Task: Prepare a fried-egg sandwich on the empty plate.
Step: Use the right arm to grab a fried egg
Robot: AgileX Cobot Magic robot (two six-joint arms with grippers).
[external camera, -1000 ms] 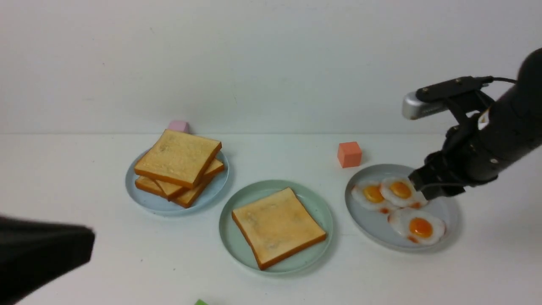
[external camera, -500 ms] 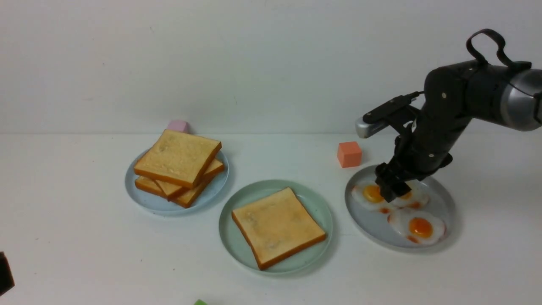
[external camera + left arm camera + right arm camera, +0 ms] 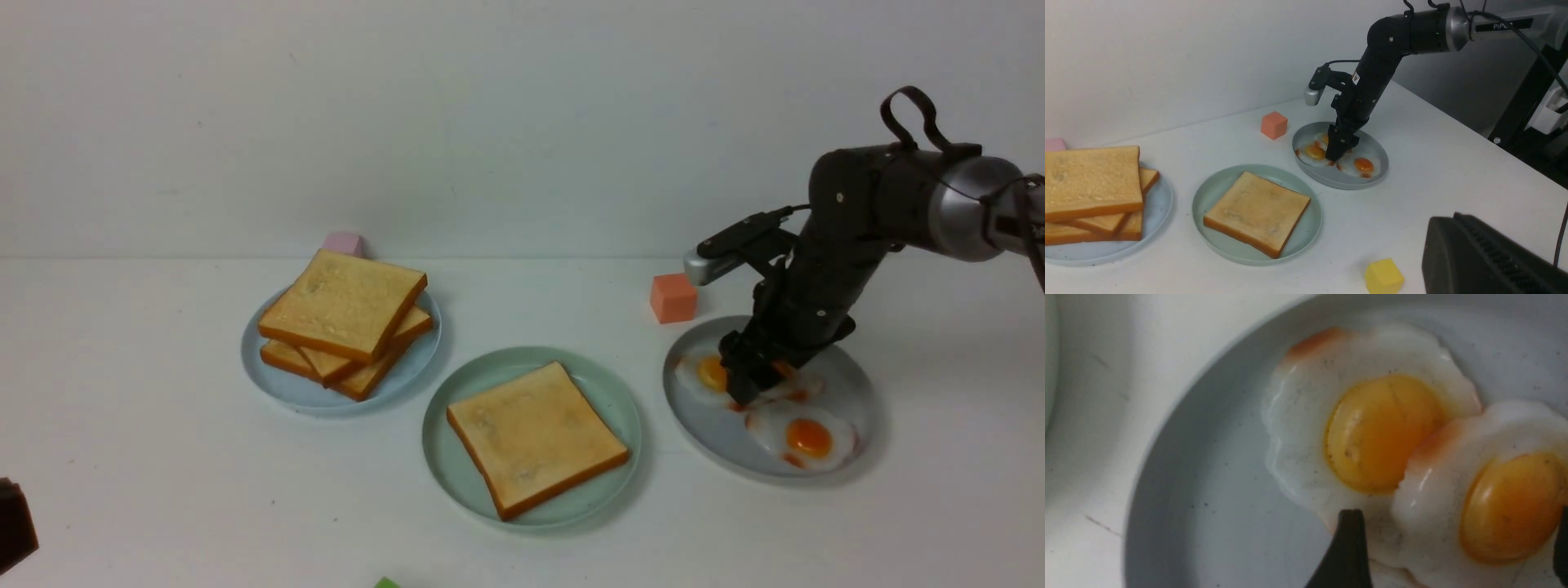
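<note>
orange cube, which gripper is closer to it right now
Right. The right gripper reaches down into the egg plate, which lies right next to the orange cube. The left gripper is far off at the near left corner of the front view.

White flat surface (image 3: 163, 474), plain all over. Three round plates sit on it in loose row, near each other, not touching.
- Left pale blue-grey plate (image 3: 286, 390) on left side.
- Round pale mint-green plate (image 3: 482, 376) in middle, nearer front.
- Right pale blue-grey plate (image 3: 857, 400) on right side.

Small pink cube (image 3: 344, 242) just behind left plate. Small orange cube (image 3: 673, 298) just beside right plate, at its back left. Bit of green cube (image 3: 386, 583) at front edge. Small yellow cube (image 3: 1383, 277) near front, apart from plates.
</note>
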